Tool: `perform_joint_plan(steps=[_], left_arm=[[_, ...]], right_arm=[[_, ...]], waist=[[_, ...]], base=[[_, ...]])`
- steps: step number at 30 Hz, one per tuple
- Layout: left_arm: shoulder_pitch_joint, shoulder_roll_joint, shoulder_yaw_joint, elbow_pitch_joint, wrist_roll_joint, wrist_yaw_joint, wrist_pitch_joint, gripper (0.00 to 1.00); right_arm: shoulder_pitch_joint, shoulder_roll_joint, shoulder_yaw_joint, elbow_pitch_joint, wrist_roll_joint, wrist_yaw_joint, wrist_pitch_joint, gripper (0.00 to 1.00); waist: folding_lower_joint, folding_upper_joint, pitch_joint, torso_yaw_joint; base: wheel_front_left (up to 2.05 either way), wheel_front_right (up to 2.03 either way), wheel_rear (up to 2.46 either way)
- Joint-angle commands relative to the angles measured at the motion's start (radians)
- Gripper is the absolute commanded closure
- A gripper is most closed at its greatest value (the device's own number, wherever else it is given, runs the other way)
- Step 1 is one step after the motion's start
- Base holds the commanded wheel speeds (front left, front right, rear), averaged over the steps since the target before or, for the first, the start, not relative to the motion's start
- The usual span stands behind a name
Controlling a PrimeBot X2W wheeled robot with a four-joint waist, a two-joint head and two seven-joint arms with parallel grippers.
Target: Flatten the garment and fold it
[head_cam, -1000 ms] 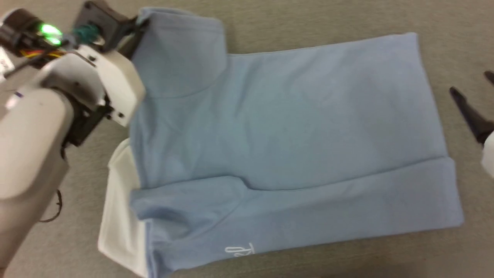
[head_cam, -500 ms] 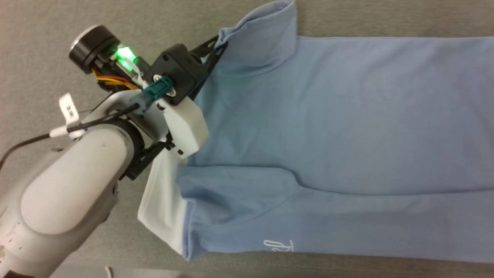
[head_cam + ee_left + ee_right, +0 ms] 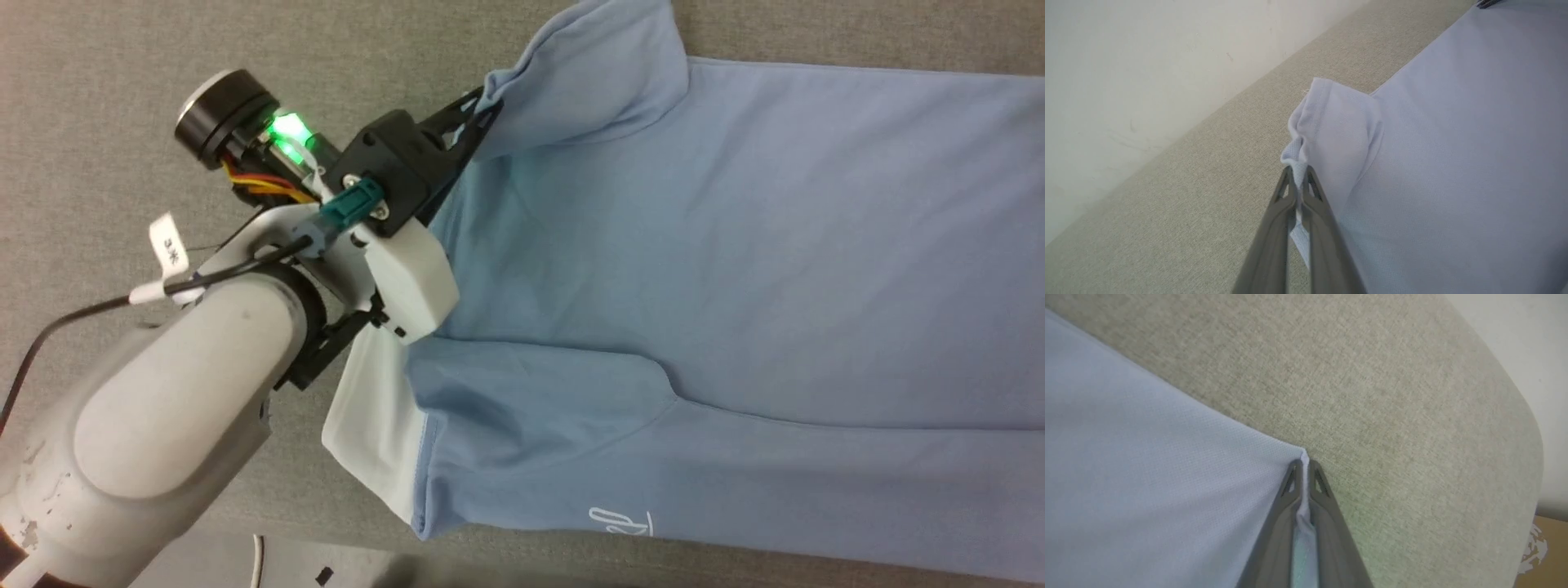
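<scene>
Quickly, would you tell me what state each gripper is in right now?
Left gripper: shut on the garment, at a sleeve edge.
Right gripper: shut on a corner of the garment.

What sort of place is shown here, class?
Likely an indoor robot test room: the garment lies on a beige fabric-covered table, with a scuffed white wall or floor beyond it.

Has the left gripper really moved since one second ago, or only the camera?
Yes. Against the white script mark on the shirt, the left gripper has shifted right in the head view, drawing the pinched sleeve inward.
</scene>
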Motion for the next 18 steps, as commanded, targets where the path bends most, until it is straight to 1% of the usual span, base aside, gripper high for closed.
perform_joint_plan(steps=[1,7,10,14,18], left_arm=[[0.022,-0.001,0.001,0.006,0.002,0.009,-0.012,1.00],[0.059,0.012,0.030,0.035,-0.015,0.035,-0.071,1.00],[0.096,0.030,0.054,0.043,-0.040,0.058,-0.090,1.00],[0.166,0.057,0.074,0.031,-0.077,0.084,-0.104,1.00],[0.257,0.089,0.074,0.002,-0.109,0.107,-0.097,1.00]], right_arm=[[0.028,0.030,0.035,0.036,0.008,-0.002,-0.010,1.00],[0.017,0.076,0.026,0.092,0.019,-0.002,-0.177,1.00],[0.038,0.097,0.013,0.107,0.020,-0.002,-0.252,1.00],[0.102,0.112,-0.014,0.116,0.029,-0.002,-0.323,1.00],[0.205,0.124,-0.053,0.107,0.035,-0.002,-0.380,1.00]], waist=[[0.0000,0.0000,-0.021,-0.013],[0.0000,0.0000,-0.120,-0.051],[0.0000,0.0000,-0.181,-0.074],[0.0000,0.0000,-0.251,-0.099],[0.0000,0.0000,-0.310,-0.115]], base=[[0.00,0.00,0.00],[0.00,0.00,0.00],[0.00,0.00,0.00],[0.00,0.00,0.00],[0.00,0.00,0.00]])
